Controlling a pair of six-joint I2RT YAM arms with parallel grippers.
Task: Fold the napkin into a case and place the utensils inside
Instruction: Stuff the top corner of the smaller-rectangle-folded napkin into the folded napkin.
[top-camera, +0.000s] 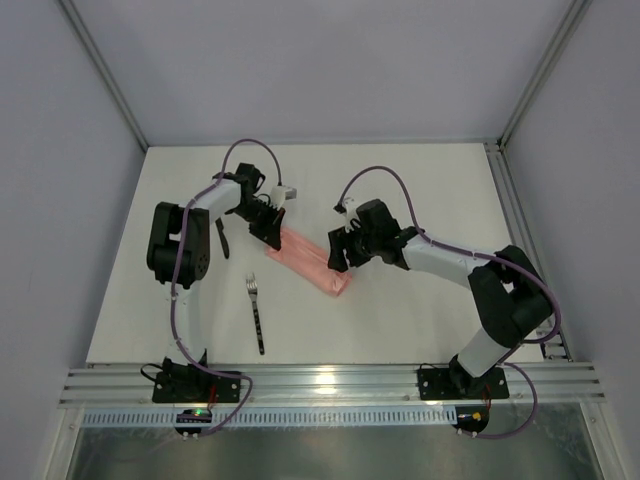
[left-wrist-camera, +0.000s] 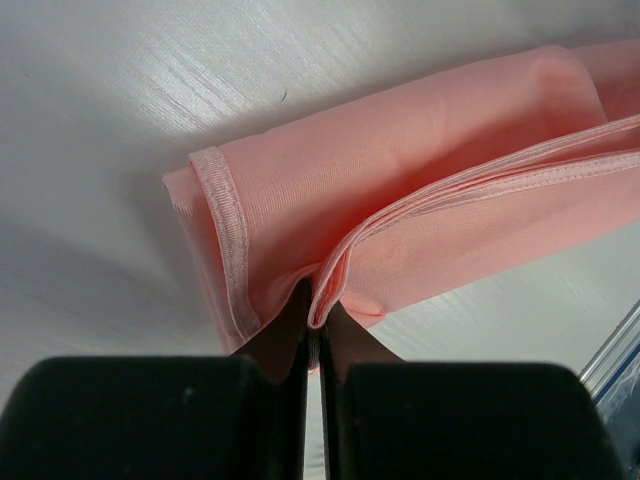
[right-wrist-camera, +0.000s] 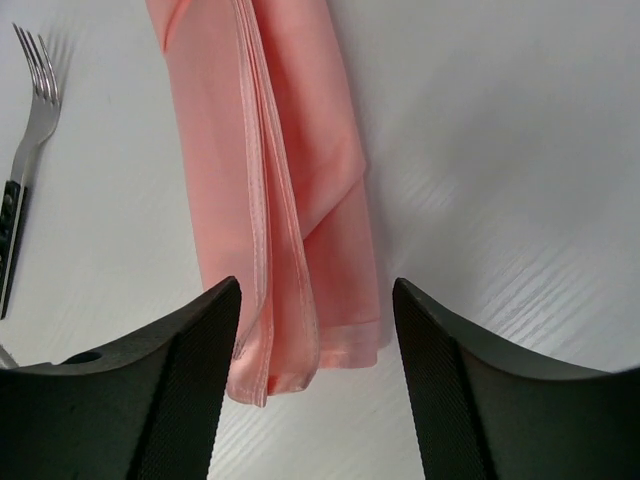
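a white table (top-camera: 420, 190) sits between pale walls (top-camera: 300, 60). near its middle the pink napkin (top-camera: 305, 262), folded into a long narrow strip, lies slanting from far left to near right. the left gripper (left-wrist-camera: 314, 318) is pinched closed on a hemmed layer at the strip's far-left end. the right gripper (right-wrist-camera: 316, 300) has its jaws wide apart, straddling the near-right end without holding it. the fork (top-camera: 256, 312) lies to the near left, apart from the napkin. the black knife (top-camera: 222, 241) lies beside the left arm.
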